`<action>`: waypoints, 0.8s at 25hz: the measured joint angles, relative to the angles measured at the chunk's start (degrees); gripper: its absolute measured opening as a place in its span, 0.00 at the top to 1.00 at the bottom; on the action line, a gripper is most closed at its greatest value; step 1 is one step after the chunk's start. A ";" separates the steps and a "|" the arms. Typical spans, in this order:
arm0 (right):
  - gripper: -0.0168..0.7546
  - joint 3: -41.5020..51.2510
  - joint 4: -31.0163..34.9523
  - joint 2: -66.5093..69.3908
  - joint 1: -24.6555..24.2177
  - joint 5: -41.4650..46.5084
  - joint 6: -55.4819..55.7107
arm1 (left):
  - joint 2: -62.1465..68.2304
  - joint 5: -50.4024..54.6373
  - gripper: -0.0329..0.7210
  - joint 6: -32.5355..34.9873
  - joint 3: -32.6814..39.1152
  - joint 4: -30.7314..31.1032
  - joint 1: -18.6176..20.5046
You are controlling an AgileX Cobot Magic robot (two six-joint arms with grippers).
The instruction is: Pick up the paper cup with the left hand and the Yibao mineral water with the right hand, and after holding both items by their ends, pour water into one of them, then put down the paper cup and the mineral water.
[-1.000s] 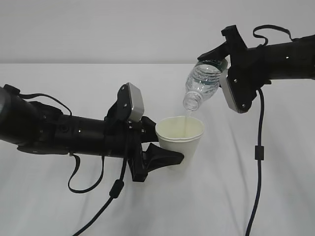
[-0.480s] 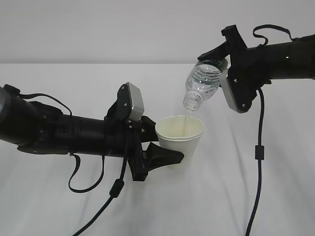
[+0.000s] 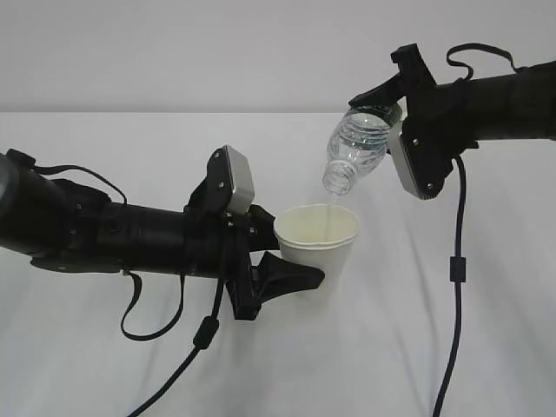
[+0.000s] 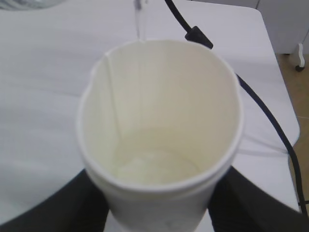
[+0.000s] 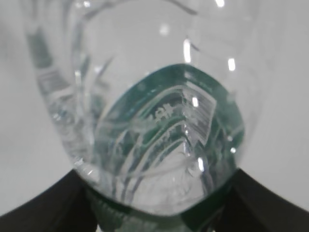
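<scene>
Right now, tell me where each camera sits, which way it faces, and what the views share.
Exterior: in front of the table, looking across it; shows both arms, the left gripper holding the paper cup, the right gripper tilting the Yibao mineral water over it.
Left wrist: behind the cup, looking into it; black fingers at the bottom corners.
Right wrist: behind the bottle, looking along it; fingers at the bottom.
Shared: the exterior and left wrist views both show the cup with water falling in.

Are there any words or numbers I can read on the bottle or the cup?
Bottle: its green label has marks seen through the plastic, too blurred and warped to read.
Cup: plain white, no text.
Nothing else in these views carries readable words or numbers.
</scene>
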 joint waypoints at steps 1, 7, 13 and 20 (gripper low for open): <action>0.39 0.00 0.00 0.00 0.00 0.00 0.00 | 0.00 0.00 0.41 0.00 0.00 0.00 0.00; 0.39 0.00 0.00 0.00 0.00 0.00 0.38 | 0.00 0.00 0.41 0.00 0.00 0.00 0.00; 0.39 0.00 -0.33 0.00 0.00 0.00 0.38 | 0.00 0.00 0.41 0.00 0.00 0.00 0.00; 0.39 0.00 -0.65 0.00 0.00 0.00 0.47 | 0.00 0.00 0.41 0.00 0.00 0.00 0.00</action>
